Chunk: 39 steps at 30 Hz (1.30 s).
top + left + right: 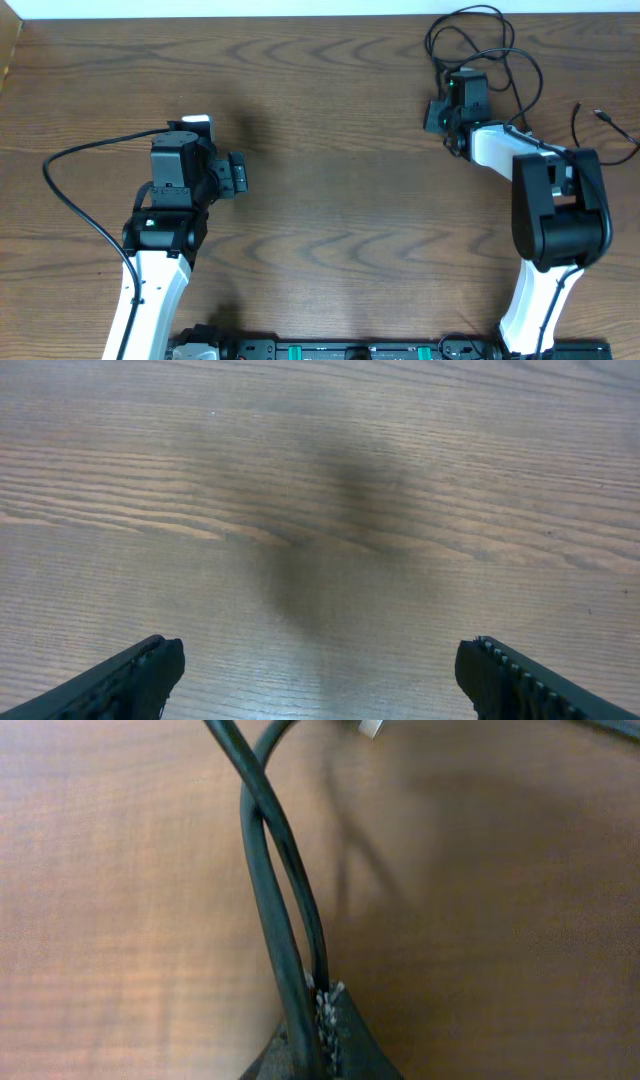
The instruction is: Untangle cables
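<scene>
Table (330, 200) of dark wood grain spans the overhead view. The left arm (150, 280) reaches over its left half, the right arm (555, 215) over the far right corner. The left gripper (320, 670) hangs over bare wood with its jaws wide apart, holding nothing. The right gripper (325, 1010) has its jaws pressed together on two black strands of the cables (480, 40), which lie in tangled loops at the far right corner, just beyond that gripper.

Brown wood-grain table (330, 120); pale strip (200, 8) along its far edge; soft shadows
</scene>
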### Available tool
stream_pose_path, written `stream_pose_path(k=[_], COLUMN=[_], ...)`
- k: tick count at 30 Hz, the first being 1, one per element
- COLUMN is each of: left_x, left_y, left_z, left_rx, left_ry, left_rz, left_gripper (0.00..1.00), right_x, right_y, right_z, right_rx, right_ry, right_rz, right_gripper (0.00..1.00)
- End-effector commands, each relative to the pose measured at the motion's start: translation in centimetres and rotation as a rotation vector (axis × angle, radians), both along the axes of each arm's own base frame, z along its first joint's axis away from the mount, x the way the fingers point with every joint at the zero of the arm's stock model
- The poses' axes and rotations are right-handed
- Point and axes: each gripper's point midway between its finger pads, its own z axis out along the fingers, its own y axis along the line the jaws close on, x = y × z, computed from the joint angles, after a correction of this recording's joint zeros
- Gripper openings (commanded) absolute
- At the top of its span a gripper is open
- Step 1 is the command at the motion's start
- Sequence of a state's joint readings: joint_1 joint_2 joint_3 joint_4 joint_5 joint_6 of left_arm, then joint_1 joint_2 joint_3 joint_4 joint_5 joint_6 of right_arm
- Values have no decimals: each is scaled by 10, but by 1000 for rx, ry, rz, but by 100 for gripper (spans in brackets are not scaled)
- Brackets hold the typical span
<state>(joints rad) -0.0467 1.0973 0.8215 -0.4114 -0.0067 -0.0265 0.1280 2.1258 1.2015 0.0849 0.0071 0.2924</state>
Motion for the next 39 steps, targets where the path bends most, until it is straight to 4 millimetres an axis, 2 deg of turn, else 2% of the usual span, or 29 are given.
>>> stream_pose_path(k=[1,6,9,10,11,14,15,19,20,23,28,37,38,39], left_x=[0,0,0,0,0,0,0,0,0,0,0,0,0,0], left_y=[4,4,4,4,4,4,4,4,4,4,4,4,4,4], left_z=[2,2,2,2,2,2,2,2,2,2,2,2,2,2], left_rx=[5,5,5,5,5,5,5,5,5,5,5,5,5,5], left_ry=[-7,-7,-7,-7,-7,-7,-7,-7,-7,-7,-7,-7,-7,-7], left_rz=[17,17,17,17,17,17,17,17,17,17,17,17,17,17], left_gripper=[92,92,92,92,92,92,92,92,92,92,92,92,92,92], right_x=[-52,-31,-20,-19,-18,-16,-16,-19,-20,-22,-23,-48,-54,-59], right_y=[-41,-77,-113,-120,-126,-136,-137,-136,-134,-133,-133,-136,-134,-133], right_z=[-105,-107,-98,-97,-96,-93,-93,-89,-82,-67,-14,116,141,154], right_rx=[-6,45,58,62,66,93,108,182,183,155,103,29,26,25], right_ry=[236,140,95,90,86,81,82,99,106,111,81,-25,-56,-76], right_rz=[-174,-287,-356,-360,-364,-346,-337,-303,-274,-242,-180,-168,-167,-167], right_gripper=[1,1,1,1,6,55,67,86,93,99,99,99,99,99])
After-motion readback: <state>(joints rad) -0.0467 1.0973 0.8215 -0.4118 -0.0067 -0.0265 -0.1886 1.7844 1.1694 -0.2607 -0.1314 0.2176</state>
